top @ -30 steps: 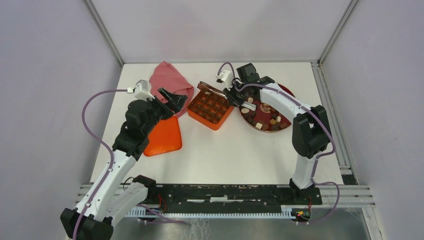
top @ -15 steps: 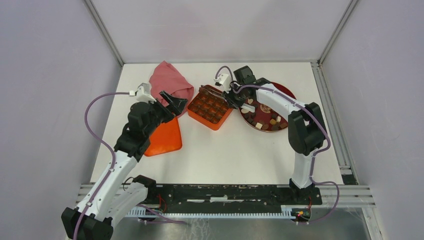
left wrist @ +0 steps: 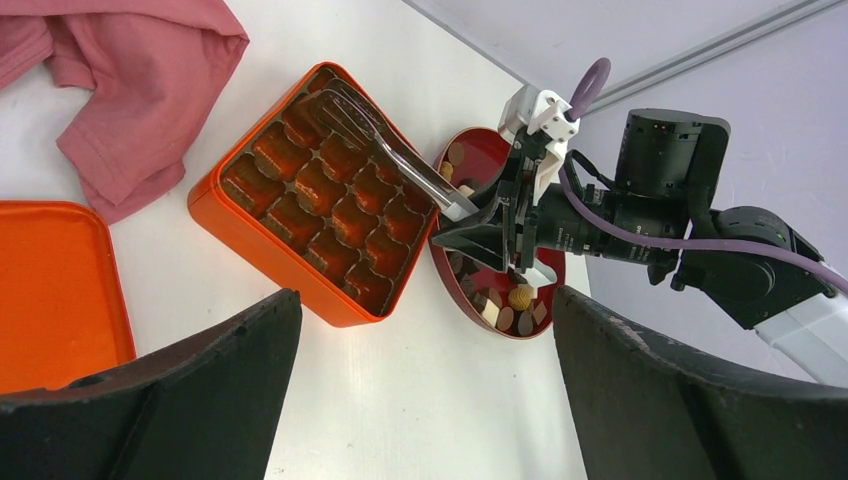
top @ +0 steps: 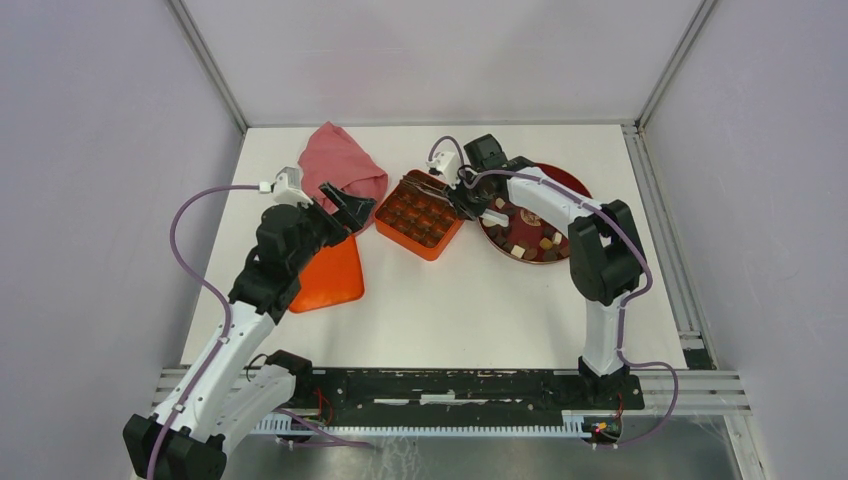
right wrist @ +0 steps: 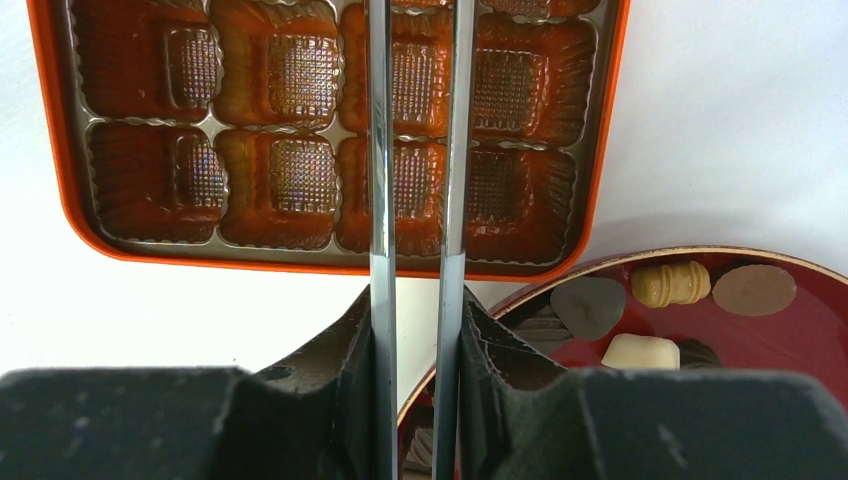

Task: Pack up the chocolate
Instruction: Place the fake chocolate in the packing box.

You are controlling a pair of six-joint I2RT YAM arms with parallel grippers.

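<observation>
The silver metal tongs (top: 425, 183) hang over the orange square gridded box (top: 415, 222); the small brown and cream chocolate pieces (top: 527, 243) lie on the dark red round plate (top: 570, 183).
Top view: the right gripper (top: 463, 193) pinches the tongs in its jaws; the left gripper (top: 345, 204) hovers near the box, jaws spread. Left wrist view: the tong tips are above a corner cell. Right wrist view: both tong arms cross the box.

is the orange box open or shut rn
Open. The orange box shows its gridded cups uncovered, and an orange lid lies flat on the table beside it. The tongs reach over the cups.
</observation>
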